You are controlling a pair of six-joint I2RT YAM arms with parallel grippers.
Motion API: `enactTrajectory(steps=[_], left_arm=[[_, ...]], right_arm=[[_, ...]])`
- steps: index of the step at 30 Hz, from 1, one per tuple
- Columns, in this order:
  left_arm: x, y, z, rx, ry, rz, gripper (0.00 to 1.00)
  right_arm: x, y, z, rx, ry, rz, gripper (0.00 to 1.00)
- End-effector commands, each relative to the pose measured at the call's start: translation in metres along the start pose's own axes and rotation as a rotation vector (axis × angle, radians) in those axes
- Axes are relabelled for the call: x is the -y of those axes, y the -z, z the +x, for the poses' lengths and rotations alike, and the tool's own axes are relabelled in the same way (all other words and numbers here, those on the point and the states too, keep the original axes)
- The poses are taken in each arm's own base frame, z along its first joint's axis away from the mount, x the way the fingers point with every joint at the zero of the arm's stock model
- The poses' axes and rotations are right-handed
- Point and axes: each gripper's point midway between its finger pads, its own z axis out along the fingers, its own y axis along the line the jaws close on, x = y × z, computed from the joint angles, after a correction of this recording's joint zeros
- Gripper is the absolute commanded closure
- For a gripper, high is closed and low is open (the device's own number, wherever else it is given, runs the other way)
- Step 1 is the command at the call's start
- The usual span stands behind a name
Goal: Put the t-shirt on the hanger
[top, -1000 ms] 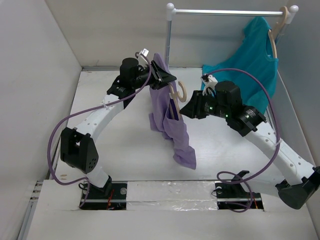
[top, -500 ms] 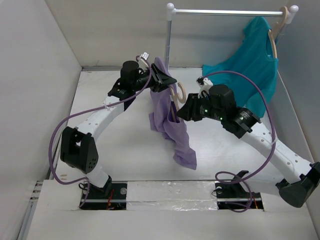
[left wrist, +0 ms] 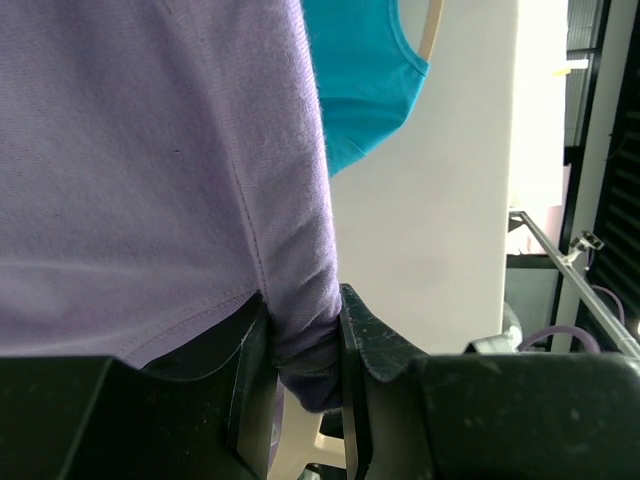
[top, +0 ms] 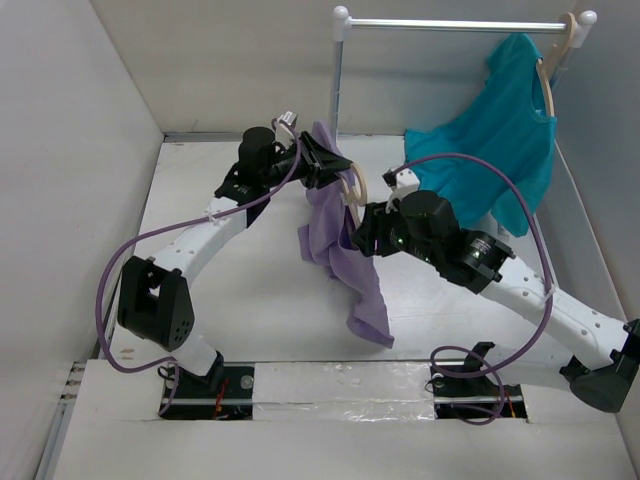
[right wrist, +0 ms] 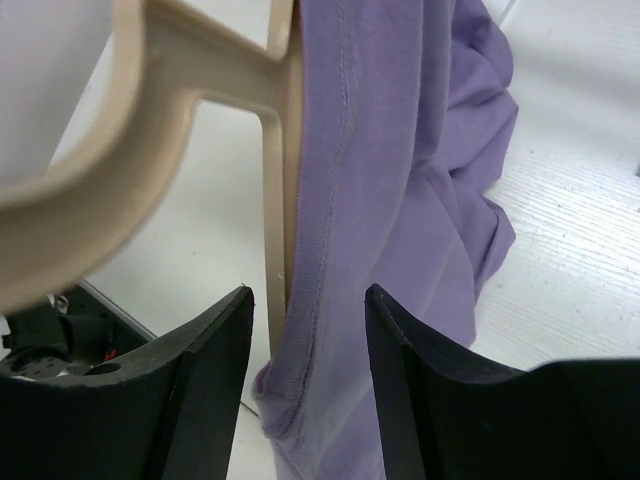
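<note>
I've got the left gripper (left wrist: 305, 400) pinching the lavender fabric t-shirt (top: 345, 250), dangling over the white tabletop (top: 250, 290). My right gripper (right wrist: 305, 300), spread, straddles the pale wooden hanger (right wrist: 275, 210) beside it.

Top external looks down from above and behind the bases; both wrist views sit very close, all three sharing the t-shirt (top: 340, 235) (left wrist: 150, 170) (right wrist: 400, 200).
</note>
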Motion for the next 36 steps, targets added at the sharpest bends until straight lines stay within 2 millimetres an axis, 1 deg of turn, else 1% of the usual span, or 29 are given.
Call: enactTrajectory(steps=[1,2,4,5,6,7,9,10,11,13,14,16,17,19,21,22,23,24,25,27,28,29,30,31,32,33,34,35,36], left_arm=[[0.049,0.017,0.004,-0.001,-0.055,0.137,1.00],[0.048,0.017,0.004,0.000,-0.050,0.134,1.00],[0.047,0.018,-0.001,0.022,-0.036,0.141,1.00],[0.045,0.019,-0.001,0.028,-0.007,0.146,1.00],[0.049,0.020,-0.002,0.037,-0.007,0.168,1.00],[0.049,0.020,-0.002,0.037,0.002,0.173,1.00],[0.046,0.018,-0.002,0.030,0.017,0.173,1.00],[0.046,0.018,-0.002,0.026,0.019,0.174,1.00],[0.047,0.019,-0.001,0.025,0.020,0.174,1.00],[0.047,0.019,-0.001,0.028,0.015,0.170,1.00],[0.047,0.020,-0.001,0.027,0.015,0.166,1.00],[0.046,0.020,-0.001,0.034,0.015,0.167,1.00],[0.048,0.021,-0.001,0.039,0.015,0.171,1.00],[0.047,0.022,0.000,0.036,0.021,0.176,1.00],[0.046,0.024,-0.003,0.039,0.018,0.186,1.00],[0.046,0.024,-0.001,0.031,0.002,0.189,0.89],[0.045,0.026,-0.005,0.038,-0.013,0.187,0.81],[0.045,0.027,-0.005,0.039,-0.024,0.172,0.73],[0.045,0.029,-0.012,0.070,-0.038,0.165,0.59],[0.053,0.033,-0.014,0.094,-0.098,0.150,0.49],[0.054,0.035,-0.022,0.120,-0.122,0.137,0.43],[0.057,0.036,-0.024,0.133,-0.150,0.126,0.40],[0.064,0.039,-0.027,0.147,-0.219,0.110,0.38],[0.069,0.041,-0.031,0.172,-0.258,0.098,0.33],[0.073,0.043,-0.034,0.185,-0.298,0.083,0.31],[0.083,0.048,-0.036,0.199,-0.381,0.071,0.30],[0.087,0.051,-0.039,0.219,-0.422,0.063,0.30],[0.094,0.057,-0.039,0.235,-0.463,0.063,0.31],[0.098,0.062,-0.039,0.244,-0.527,0.054,0.34]], right_arm=[[-0.001,0.003,-0.011,0.077,0.003,0.020,0.46],[-0.004,0.004,-0.012,0.084,0.002,0.014,0.47],[-0.005,0.002,-0.009,0.079,0.014,0.025,0.47],[-0.005,0.001,-0.007,0.076,0.021,0.033,0.47],[-0.008,0.001,-0.005,0.074,0.031,0.032,0.48],[-0.001,-0.001,-0.005,0.079,0.043,0.071,0.48],[-0.004,0.000,-0.002,0.081,0.066,0.077,0.49],[0.001,-0.002,-0.003,0.090,0.080,0.100,0.50],[0.003,-0.002,-0.004,0.096,0.081,0.112,0.53],[0.009,-0.004,-0.006,0.111,0.085,0.148,0.64],[0.011,-0.004,-0.008,0.118,0.089,0.163,0.74],[0.016,-0.002,-0.013,0.132,0.086,0.194,0.89],[0.014,0.003,-0.020,0.150,0.077,0.194,1.00],[0.012,0.009,-0.028,0.176,0.064,0.185,1.00],[0.008,0.021,-0.041,0.215,0.058,0.157,1.00],[0.007,0.025,-0.044,0.221,0.055,0.142,1.00],[0.004,0.028,-0.047,0.223,0.051,0.125,1.00],[0.004,0.034,-0.057,0.240,0.039,0.120,1.00],[0.005,0.037,-0.056,0.219,0.042,0.113,1.00],[0.009,0.041,-0.063,0.217,0.037,0.122,1.00],[0.009,0.048,-0.068,0.212,0.037,0.114,1.00],[0.010,0.051,-0.070,0.207,0.034,0.113,1.00],[0.017,0.054,-0.074,0.210,0.025,0.128,1.00],[0.017,0.060,-0.077,0.202,0.018,0.119,1.00],[0.020,0.064,-0.080,0.200,0.014,0.120,1.00],[0.029,0.066,-0.086,0.207,0.001,0.145,1.00],[0.036,0.069,-0.083,0.185,0.007,0.163,1.00],[0.039,0.075,-0.094,0.202,0.002,0.175,1.00],[0.054,0.079,-0.102,0.214,-0.008,0.221,1.00]])
